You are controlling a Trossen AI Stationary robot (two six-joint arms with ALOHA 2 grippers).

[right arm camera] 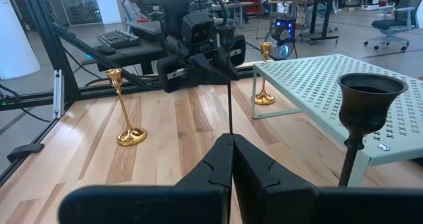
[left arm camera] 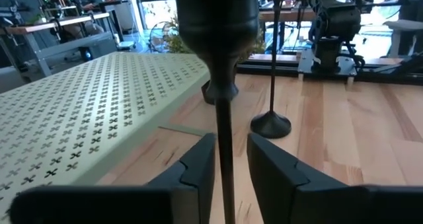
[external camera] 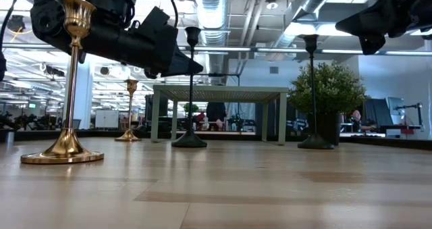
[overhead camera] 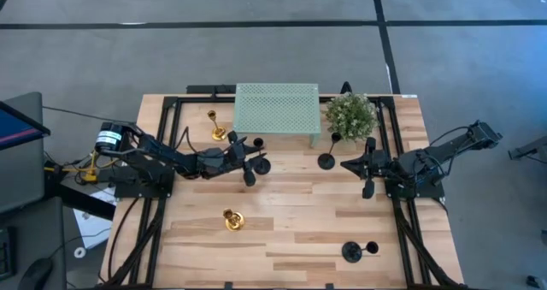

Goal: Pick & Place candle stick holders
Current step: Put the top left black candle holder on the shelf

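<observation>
Three black candle stick holders show. One (external camera: 191, 87) stands on its round base (overhead camera: 261, 165) in front of the mint stand, and its thin stem (left arm camera: 225, 151) rises between the open fingers of my left gripper (left arm camera: 231, 168). A second (overhead camera: 327, 159) stands near the plant, close to my right gripper (overhead camera: 346, 164), which is shut and empty. A third (overhead camera: 352, 251) stands near the front right. One gold holder (overhead camera: 218, 134) stands left of the stand, and another (overhead camera: 232, 220) stands near the front middle. My left gripper has its fingers level on either side of the black holder's stem (left arm camera: 225, 178), below the cup. The stem stands close against one finger (left arm camera: 201, 168). I cannot tell whether it touches. The holder stands upright with its base on the table.
The mint-green perforated stand (overhead camera: 275, 109) and a green potted plant (overhead camera: 350, 113) are at the table's far edge. Black frame rails run along the left and right sides. Bare wood lies in the middle (overhead camera: 299, 204).
</observation>
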